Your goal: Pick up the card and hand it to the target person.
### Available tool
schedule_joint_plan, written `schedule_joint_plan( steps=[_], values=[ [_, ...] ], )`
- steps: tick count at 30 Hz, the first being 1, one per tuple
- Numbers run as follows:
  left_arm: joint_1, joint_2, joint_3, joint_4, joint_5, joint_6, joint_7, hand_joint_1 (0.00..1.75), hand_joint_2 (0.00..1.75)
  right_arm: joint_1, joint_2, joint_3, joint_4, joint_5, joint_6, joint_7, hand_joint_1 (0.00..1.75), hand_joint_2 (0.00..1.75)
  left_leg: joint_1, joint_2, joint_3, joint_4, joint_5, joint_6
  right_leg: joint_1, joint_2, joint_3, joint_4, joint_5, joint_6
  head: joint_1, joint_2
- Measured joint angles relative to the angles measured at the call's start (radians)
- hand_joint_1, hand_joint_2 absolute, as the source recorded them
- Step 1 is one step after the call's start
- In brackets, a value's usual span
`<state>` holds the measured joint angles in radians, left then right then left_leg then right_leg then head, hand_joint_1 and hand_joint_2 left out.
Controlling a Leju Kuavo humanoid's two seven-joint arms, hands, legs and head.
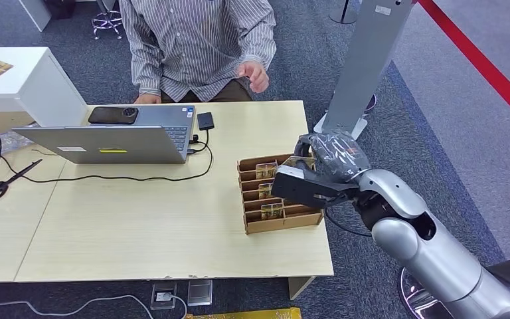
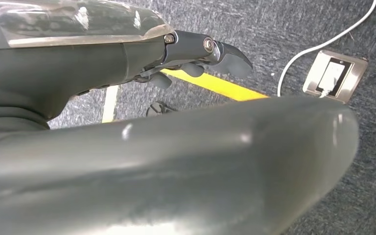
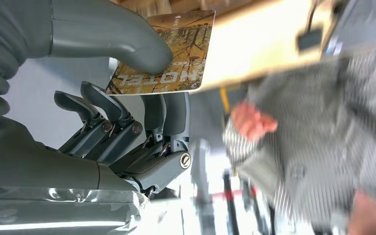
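We observed the right hand (image 3: pixel 127 112) holding the card (image 3: pixel 169 58), pinched between the thumb and the darker fingers (image 3: pixel 171 115) (printed face legible as "HOTEL"). The right hand hovered above the cardboard holder (image 1: pixel 265 222) at the table (image 1: pixel 139 226) edge. The person (image 1: pixel 196 46) sat opposite. The left hand (image 2: pixel 196 56) was open and empty.

Hotel card (image 3: pixel 169 58) pinched between right hand's (image 3: pixel 127 98) thumb and fingers, blurred, apparently striped-shirted person (image 3: pixel 318 142) beyond.
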<state>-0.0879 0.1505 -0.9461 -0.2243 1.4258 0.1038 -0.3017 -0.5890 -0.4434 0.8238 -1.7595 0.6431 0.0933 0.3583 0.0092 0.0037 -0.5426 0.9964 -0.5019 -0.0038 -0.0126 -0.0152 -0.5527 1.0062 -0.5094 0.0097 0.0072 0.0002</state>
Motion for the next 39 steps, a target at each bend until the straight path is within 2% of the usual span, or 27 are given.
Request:
schedule_joint_plan(
  steps=[4,9,16,21,25,35,39],
  values=[
    [-0.001,-0.001,0.000,0.000,-0.013,-0.003,0.001,0.00,0.00,-0.010,0.027,0.005,0.025,0.106,-0.133,-0.067,1.75,1.75,0.000,0.000,0.000,0.000,0.000,0.000,0.000,0.000,0.000,0.000,0.000,0.000,0.000,0.000],
    [-0.002,-0.005,-0.001,0.000,-0.018,-0.008,-0.001,0.00,0.00,-0.005,0.071,0.005,0.114,0.174,-0.324,-0.152,1.75,1.75,0.000,0.000,0.000,0.000,0.000,0.000,0.000,0.000,0.000,0.000,0.000,0.000,0.000,0.000],
    [-0.003,-0.006,-0.001,0.000,-0.023,-0.008,-0.004,0.00,0.00,0.000,0.113,0.005,0.211,0.199,-0.412,-0.181,1.75,1.75,0.000,0.000,0.000,0.000,0.000,0.000,0.000,0.000,0.000,0.000,0.000,0.000,0.000,0.000],
    [-0.003,-0.007,-0.001,0.000,-0.027,-0.006,-0.009,0.00,0.00,0.012,0.139,0.004,0.270,0.165,-0.536,-0.234,1.75,1.75,0.000,0.000,0.000,0.000,0.000,0.000,0.000,0.000,0.000,0.000,0.000,0.000,0.000,0.000],
    [-0.003,-0.007,-0.002,0.000,-0.033,-0.001,-0.008,0.00,0.00,0.019,0.148,0.006,0.299,0.134,-0.558,-0.233,0.00,1.75,0.000,0.000,0.000,0.000,0.000,0.000,0.000,0.000,0.000,0.000,0.000,0.000,-0.001,0.000],
    [-0.003,-0.008,-0.006,0.000,-0.036,0.008,-0.002,0.00,0.00,0.035,0.149,0.008,0.323,-0.004,-0.554,-0.240,0.00,1.75,0.000,0.000,0.000,0.000,0.000,0.000,0.000,0.000,-0.001,0.000,0.000,0.000,0.000,0.000],
    [-0.002,-0.008,-0.005,0.000,-0.023,0.019,0.008,0.00,0.00,0.060,0.148,0.004,0.313,-0.176,-0.535,-0.262,0.00,1.75,0.000,0.000,0.000,0.000,0.000,0.000,0.000,0.000,-0.001,0.000,0.000,0.000,-0.001,0.000]
  ],
)
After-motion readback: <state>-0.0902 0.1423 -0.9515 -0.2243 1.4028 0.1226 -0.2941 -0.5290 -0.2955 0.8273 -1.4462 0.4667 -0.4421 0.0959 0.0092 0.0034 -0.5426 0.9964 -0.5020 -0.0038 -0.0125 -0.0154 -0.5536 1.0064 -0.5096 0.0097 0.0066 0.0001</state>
